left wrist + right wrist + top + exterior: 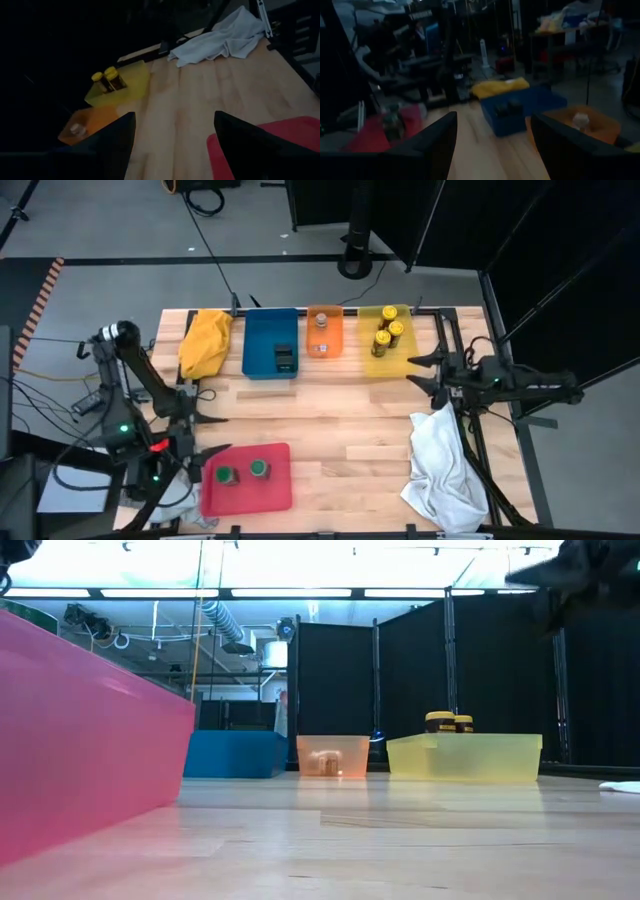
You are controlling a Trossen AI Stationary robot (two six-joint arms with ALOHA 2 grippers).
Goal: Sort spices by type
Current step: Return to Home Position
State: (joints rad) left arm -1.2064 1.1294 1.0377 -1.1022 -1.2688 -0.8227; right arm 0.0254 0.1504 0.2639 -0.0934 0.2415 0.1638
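Observation:
Two green-lidded jars (244,472) stand in the red tray (275,490) at the near left. Black boxes (285,358) lie in the blue tray (262,330). A tiny grey-topped jar sits in the orange tray (325,345), and yellow-lidded jars (388,335) in the yellow tray (380,365), all along the far edge. My left gripper (212,435) is open just left of the red tray's far corner and holds nothing (175,145). My right gripper (420,371) is open near the yellow tray's near right corner, pointing left, with nothing between its fingers (492,145).
A yellow cloth (205,343) lies bunched at the far left beside the blue tray. A white cloth (445,470) lies crumpled at the near right. Bare wooden tabletop (350,430) stretches between the far trays and the red tray.

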